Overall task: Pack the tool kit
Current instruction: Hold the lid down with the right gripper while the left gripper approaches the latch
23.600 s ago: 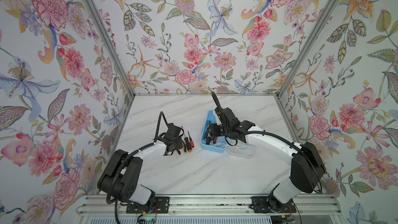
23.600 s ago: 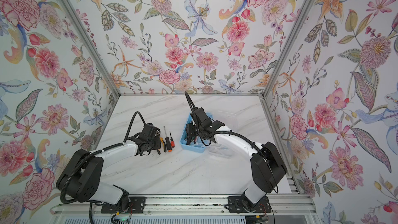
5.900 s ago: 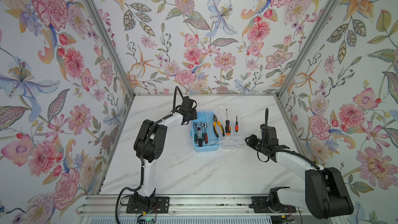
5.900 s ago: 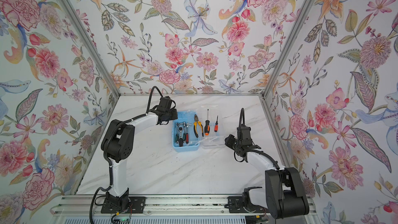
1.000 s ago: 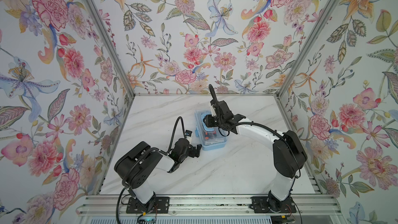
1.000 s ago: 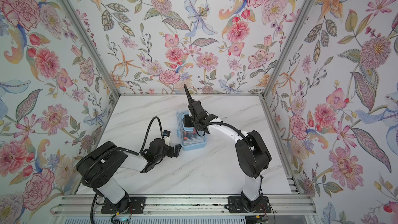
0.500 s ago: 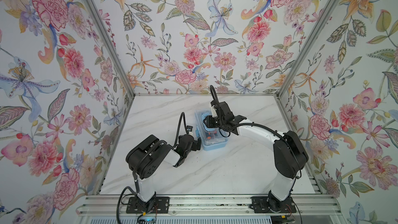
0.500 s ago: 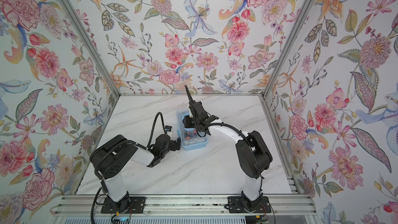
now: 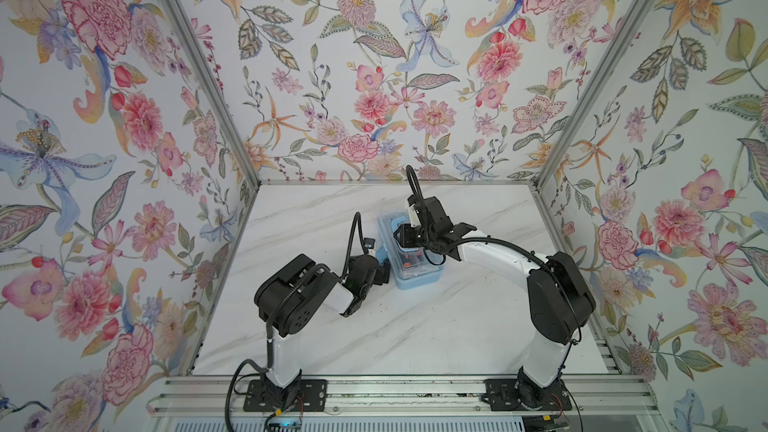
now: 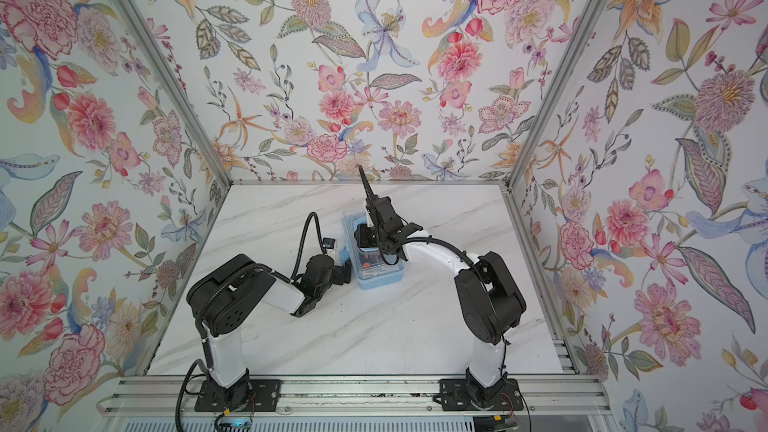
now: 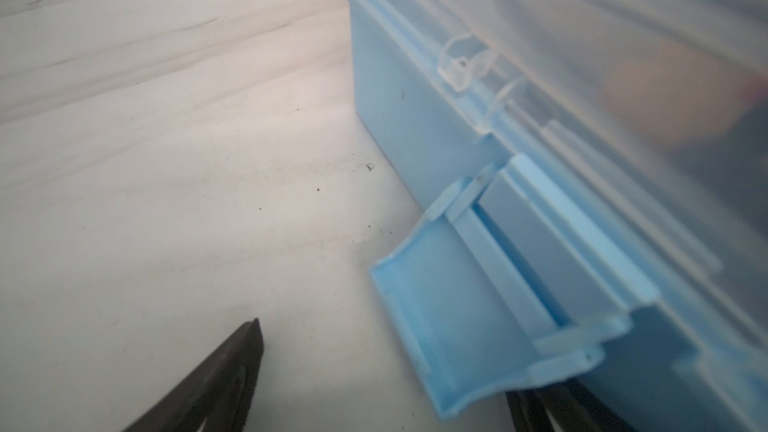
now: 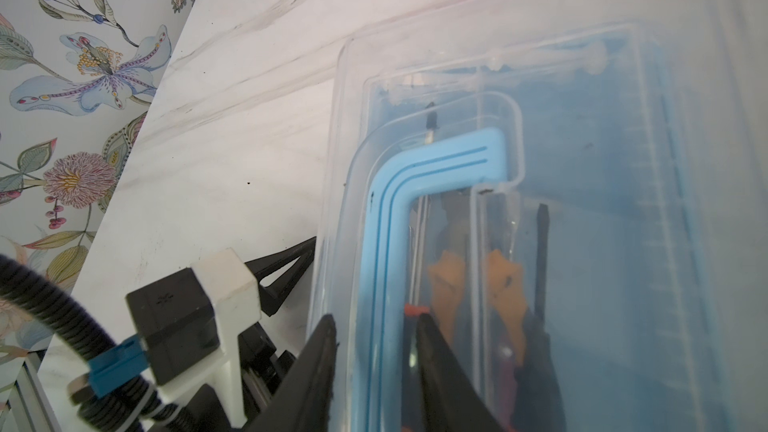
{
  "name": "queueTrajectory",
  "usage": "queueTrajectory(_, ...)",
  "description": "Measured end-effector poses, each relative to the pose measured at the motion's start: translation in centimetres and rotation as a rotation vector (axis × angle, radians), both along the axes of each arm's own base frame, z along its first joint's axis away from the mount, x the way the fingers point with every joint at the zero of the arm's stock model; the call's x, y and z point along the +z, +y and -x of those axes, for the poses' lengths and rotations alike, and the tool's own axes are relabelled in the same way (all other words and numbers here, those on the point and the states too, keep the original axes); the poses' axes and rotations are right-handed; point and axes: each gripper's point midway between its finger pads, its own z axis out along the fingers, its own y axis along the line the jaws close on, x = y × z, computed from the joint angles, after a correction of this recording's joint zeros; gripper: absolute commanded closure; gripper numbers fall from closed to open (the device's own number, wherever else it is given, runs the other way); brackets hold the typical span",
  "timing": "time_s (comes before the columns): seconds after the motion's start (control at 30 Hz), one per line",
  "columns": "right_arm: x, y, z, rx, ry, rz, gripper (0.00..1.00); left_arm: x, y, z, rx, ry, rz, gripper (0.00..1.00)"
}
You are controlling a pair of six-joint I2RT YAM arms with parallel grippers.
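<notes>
The tool kit is a light-blue box (image 9: 419, 278) (image 10: 382, 278) with its clear lid (image 12: 623, 139) down, in mid-table in both top views. Orange-handled pliers (image 12: 503, 284) and a dark screwdriver (image 12: 542, 243) show through the lid. My right gripper (image 12: 374, 320) (image 9: 405, 236) (image 10: 365, 238) is on top of the lid, its jaws closed in on either side of the blue handle (image 12: 386, 243). My left gripper (image 11: 386, 361) (image 9: 380, 274) (image 10: 343, 272) is low at the box's left side, open. The blue latch flap (image 11: 436, 305) hangs swung out between its fingers.
The white marble table (image 9: 415, 326) is boxed in by floral walls on three sides, with a metal rail along its front. My left arm's wrist camera and cable (image 12: 187, 317) sit close against the box's left side.
My left gripper has slid in toward the box's left side, up to the latch, and its arm has folded tighter. The right gripper stays on the lid.
</notes>
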Motion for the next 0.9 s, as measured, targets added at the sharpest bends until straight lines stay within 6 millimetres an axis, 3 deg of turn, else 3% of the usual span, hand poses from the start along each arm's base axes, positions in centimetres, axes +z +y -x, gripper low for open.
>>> queueTrajectory(0.27, 0.0, -0.1, 0.1, 0.000, 0.001, 0.000, 0.66, 0.3, -0.1, -0.1, -0.010, -0.011, -0.013, 0.13)
queueTrajectory(0.9, 0.0, -0.1, 0.2, 0.002, 0.000, -0.002, 0.66, 4.3, 1.7, -0.9, 0.033, -0.085, -0.004, 0.15)
